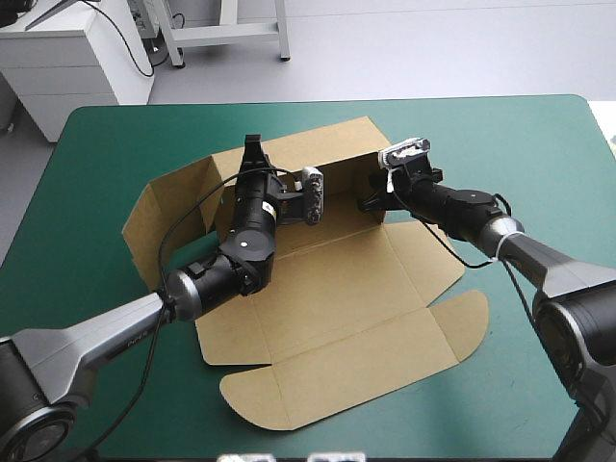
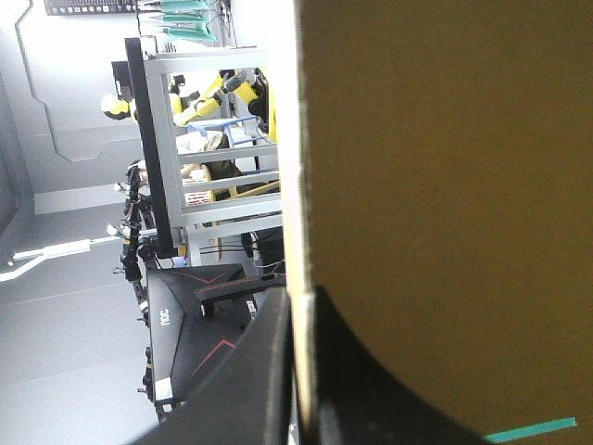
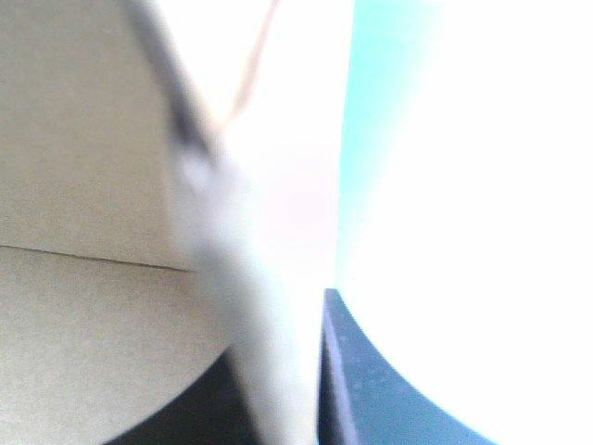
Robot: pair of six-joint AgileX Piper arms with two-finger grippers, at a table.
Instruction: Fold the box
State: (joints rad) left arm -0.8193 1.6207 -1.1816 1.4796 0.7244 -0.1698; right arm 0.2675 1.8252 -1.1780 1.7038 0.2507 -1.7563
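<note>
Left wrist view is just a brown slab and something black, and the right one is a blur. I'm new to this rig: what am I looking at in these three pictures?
Two robot arms are working on one brown box, a cut sheet of board on the teal-green table. The high view looks down from behind the robot. In it, the left gripper and right gripper each meet the box's raised far wall. Each wrist view looks along one gripper from close up. In the left one, the black fingers pinch the wall's edge, so board fills the right half of the picture. The right one seems to show the same grip, washed out. The panels nearest the robot lie flat.
</note>
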